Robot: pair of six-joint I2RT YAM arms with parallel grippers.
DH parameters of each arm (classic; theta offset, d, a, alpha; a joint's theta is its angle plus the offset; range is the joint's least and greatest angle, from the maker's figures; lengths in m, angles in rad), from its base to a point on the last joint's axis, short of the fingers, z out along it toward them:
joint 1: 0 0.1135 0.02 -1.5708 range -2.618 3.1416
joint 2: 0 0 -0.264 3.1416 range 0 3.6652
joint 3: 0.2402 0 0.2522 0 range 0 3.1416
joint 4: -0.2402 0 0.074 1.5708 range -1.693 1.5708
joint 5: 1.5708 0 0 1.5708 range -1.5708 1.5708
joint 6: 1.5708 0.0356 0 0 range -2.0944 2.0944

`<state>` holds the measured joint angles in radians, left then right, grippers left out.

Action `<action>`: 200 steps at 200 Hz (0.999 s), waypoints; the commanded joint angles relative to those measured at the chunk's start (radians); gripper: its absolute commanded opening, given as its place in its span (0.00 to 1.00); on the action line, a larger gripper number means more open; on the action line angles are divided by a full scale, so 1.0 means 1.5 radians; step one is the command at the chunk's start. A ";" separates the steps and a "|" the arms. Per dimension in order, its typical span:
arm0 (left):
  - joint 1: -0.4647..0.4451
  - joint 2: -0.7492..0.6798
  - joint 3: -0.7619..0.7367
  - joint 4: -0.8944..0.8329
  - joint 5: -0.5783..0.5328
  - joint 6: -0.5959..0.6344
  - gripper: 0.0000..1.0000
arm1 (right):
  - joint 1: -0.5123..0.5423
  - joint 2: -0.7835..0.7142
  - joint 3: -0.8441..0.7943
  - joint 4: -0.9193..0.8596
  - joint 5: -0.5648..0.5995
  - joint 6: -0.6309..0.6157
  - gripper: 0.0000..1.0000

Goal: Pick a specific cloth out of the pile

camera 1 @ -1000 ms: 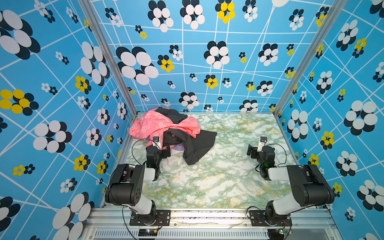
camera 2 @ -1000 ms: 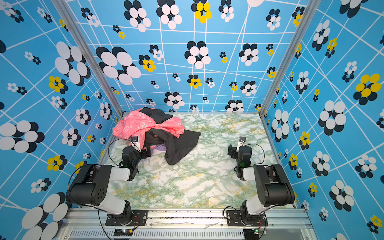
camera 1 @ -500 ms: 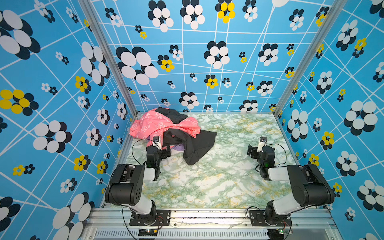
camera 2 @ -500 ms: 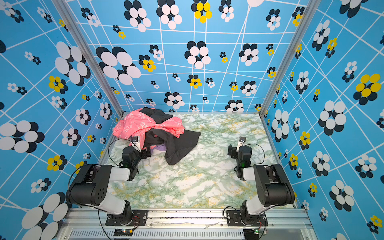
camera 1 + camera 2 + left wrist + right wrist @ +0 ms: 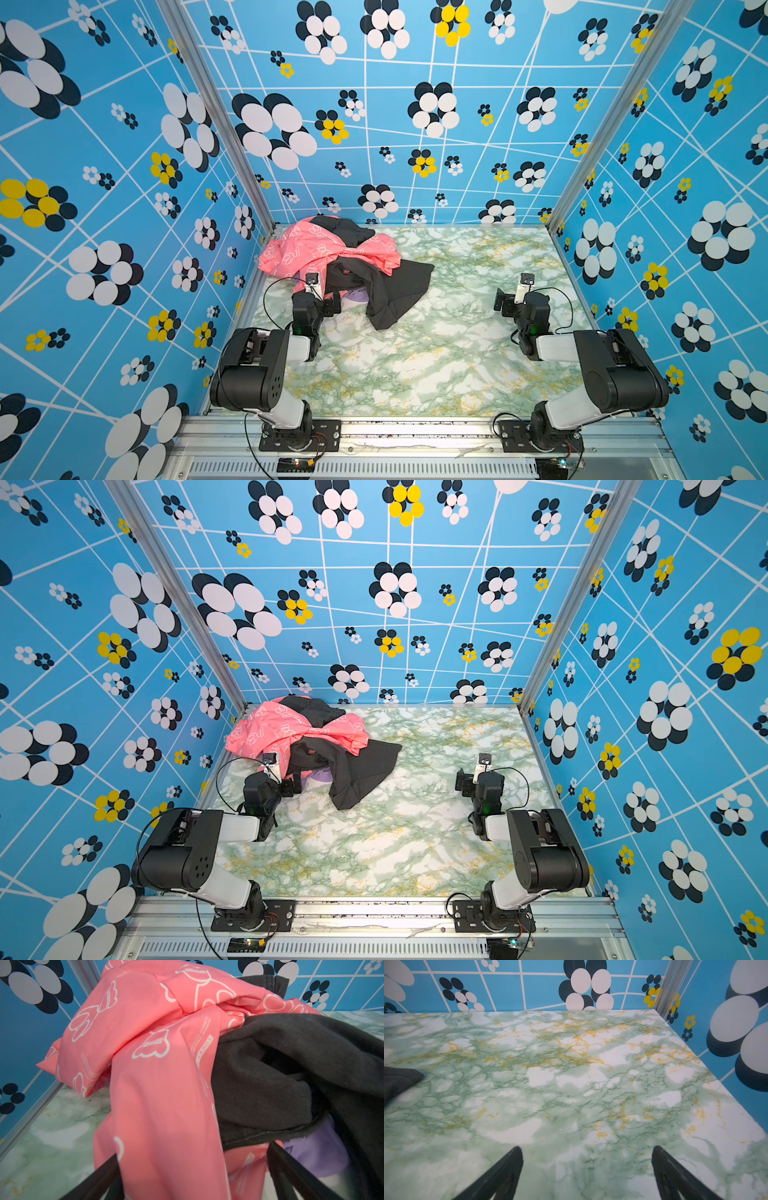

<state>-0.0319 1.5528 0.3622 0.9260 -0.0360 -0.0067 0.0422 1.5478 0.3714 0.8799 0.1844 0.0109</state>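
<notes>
The pile sits at the back left of the marble table, with a coral-pink printed garment (image 5: pixel 307 253) on top and black garments (image 5: pixel 395 291) draped over its front. Only a small fold of the lavender cloth (image 5: pixel 358 296) (image 5: pixel 322 776) peeks out under the black fabric; in the left wrist view the cloth (image 5: pixel 315 1153) lies just beside one finger. My left gripper (image 5: pixel 321 293) (image 5: pixel 192 1157) is open at the pile's near edge, with a hanging strip of the pink garment (image 5: pixel 166 1105) between its fingers. My right gripper (image 5: pixel 516 293) (image 5: pixel 586 1151) is open over bare table at the right, holding nothing.
Blue flower-patterned walls close in the table (image 5: pixel 415 365) on the left, back and right. A corner of the black garment (image 5: pixel 398 1080) shows at the edge of the right wrist view. Both arm bases stand on the front rail (image 5: pixel 415 428).
</notes>
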 commanded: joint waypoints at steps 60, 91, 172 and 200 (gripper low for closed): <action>0.002 -0.259 0.036 -0.279 -0.065 -0.070 0.99 | -0.005 -0.206 0.044 -0.238 -0.013 0.044 0.99; 0.006 -0.438 0.094 -0.577 -0.079 -0.174 0.99 | -0.003 -0.324 0.067 -0.372 -0.044 0.113 0.99; 0.023 -0.578 0.095 -0.838 0.080 -0.500 0.92 | -0.003 -0.473 0.113 -0.524 -0.221 0.173 0.99; 0.026 -0.559 0.041 -0.791 0.108 -0.630 0.85 | -0.003 -0.475 0.117 -0.536 -0.246 0.183 0.99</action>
<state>-0.0055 0.6899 0.4877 -0.2485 0.0505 -0.7258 0.0414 0.8444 0.5175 0.1360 -0.1127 0.2493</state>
